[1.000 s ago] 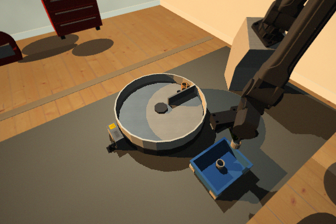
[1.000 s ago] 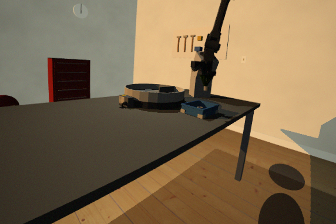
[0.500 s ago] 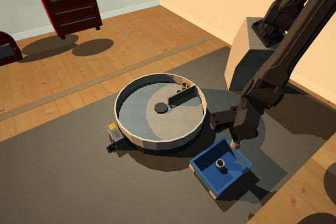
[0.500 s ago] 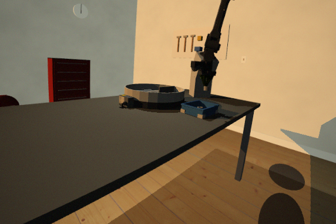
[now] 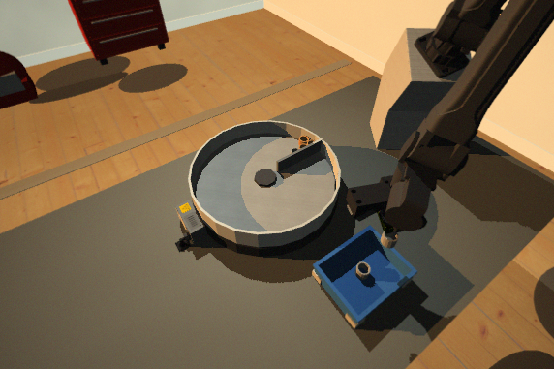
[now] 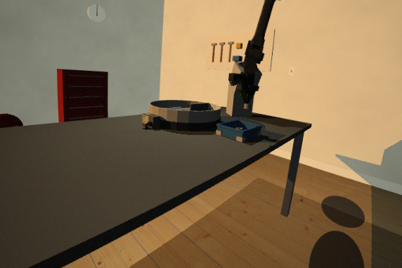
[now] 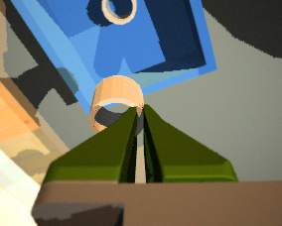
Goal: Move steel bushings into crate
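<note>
My gripper (image 5: 386, 231) (image 6: 247, 102) (image 7: 140, 113) is shut on the wall of a pale steel bushing (image 5: 388, 240) (image 6: 247, 106) (image 7: 116, 89). The bushing hangs off to one side of the fingertips, in the air near the crate's edge. The blue crate (image 5: 339, 286) (image 6: 230, 131) (image 7: 124, 47) stands on the table; another pale steel bushing (image 5: 359, 274) (image 7: 119, 21) lies on its floor. On the turntable (image 5: 286, 211) (image 6: 186, 116), an orange-brown bushing (image 5: 304, 144) stands by the rim behind the divider. A small dark thing (image 5: 294, 150) beside it is partly hidden and unclear.
The turntable's raised rim and its upright divider (image 5: 302, 159) stand left of the gripper. A small control box (image 5: 190, 218) (image 6: 151, 119) sits against the turntable's near left side. The arm's pedestal (image 5: 392, 114) stands at the back right. The table edge runs beyond the crate.
</note>
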Tool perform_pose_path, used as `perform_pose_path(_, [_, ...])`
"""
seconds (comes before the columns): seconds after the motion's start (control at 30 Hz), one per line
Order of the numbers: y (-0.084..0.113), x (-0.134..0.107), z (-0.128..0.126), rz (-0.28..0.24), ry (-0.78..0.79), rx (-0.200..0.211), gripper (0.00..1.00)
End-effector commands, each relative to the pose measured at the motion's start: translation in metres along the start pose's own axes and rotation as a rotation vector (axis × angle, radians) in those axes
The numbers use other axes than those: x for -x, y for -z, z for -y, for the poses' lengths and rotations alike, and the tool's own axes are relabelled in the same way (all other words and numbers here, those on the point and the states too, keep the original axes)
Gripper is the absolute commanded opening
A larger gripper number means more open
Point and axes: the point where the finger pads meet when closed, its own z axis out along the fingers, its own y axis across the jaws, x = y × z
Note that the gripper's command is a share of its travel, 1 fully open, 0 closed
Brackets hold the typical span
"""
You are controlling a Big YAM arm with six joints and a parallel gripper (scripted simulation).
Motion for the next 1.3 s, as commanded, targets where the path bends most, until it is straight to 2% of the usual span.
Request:
perform_pose_path(0.0, [-0.008, 0.0, -0.008, 0.003, -0.001, 0.007, 0.0])
perform_pose_path(0.3, [-0.057, -0.001, -0.006, 0.003, -0.001, 0.007, 0.0])
perform_pose_path(0.43, [-0.071, 0.001, -0.002, 0.006, -0.009, 0.004, 0.0])
perform_pose_path(0.57, [-0.073, 0.003, -0.001, 0.008, -0.013, 0.004, 0.0])
perform_pose_path(0.6, [-0.06, 0.009, -0.015, 0.027, -0.005, 0.035, 0.0])
perform_pose_path(1.27, [-0.061, 0.006, -0.01, 0.02, -0.004, 0.025, 0.0])
